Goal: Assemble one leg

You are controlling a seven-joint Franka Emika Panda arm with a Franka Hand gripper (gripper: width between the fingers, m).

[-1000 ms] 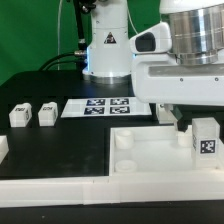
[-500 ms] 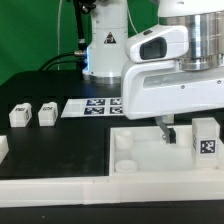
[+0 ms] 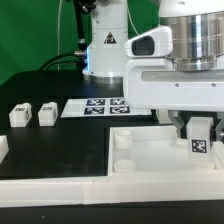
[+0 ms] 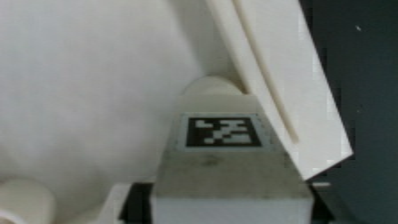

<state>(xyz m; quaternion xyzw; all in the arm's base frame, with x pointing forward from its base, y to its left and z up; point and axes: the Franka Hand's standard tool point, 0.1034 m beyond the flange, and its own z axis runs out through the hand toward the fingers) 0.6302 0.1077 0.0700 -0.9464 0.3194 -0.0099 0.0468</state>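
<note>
A black table (image 3: 60,150) sits before a green backdrop (image 3: 30,40), with the robot's white base (image 3: 105,50) standing at the back. Farthest toward the exterior view's left, a small white piece (image 3: 3,150) shows at the picture's edge. Next come two white blocks, the first block (image 3: 20,114) and the second block (image 3: 46,113), side by side but apart, each with a dark marker on its front. Further right lies the marker board (image 3: 97,105), flat on the table with its printed squares showing. In front of it lies the large white tray (image 3: 150,168), with a round socket (image 3: 124,143) near its back corner. Over the tray's right part hangs the gripper (image 3: 203,128), and the leg (image 3: 202,134) stands upright between its fingers, marker facing the camera, at the tray's front right area. The fingers (image 3: 184,127) sit close on either side of the leg and appear to be clamped on it. In the wrist view the leg (image 4: 222,160) fills the middle, its marker tag plain, with the tray's raised rim (image 4: 267,70) running slantwise beside it
</note>
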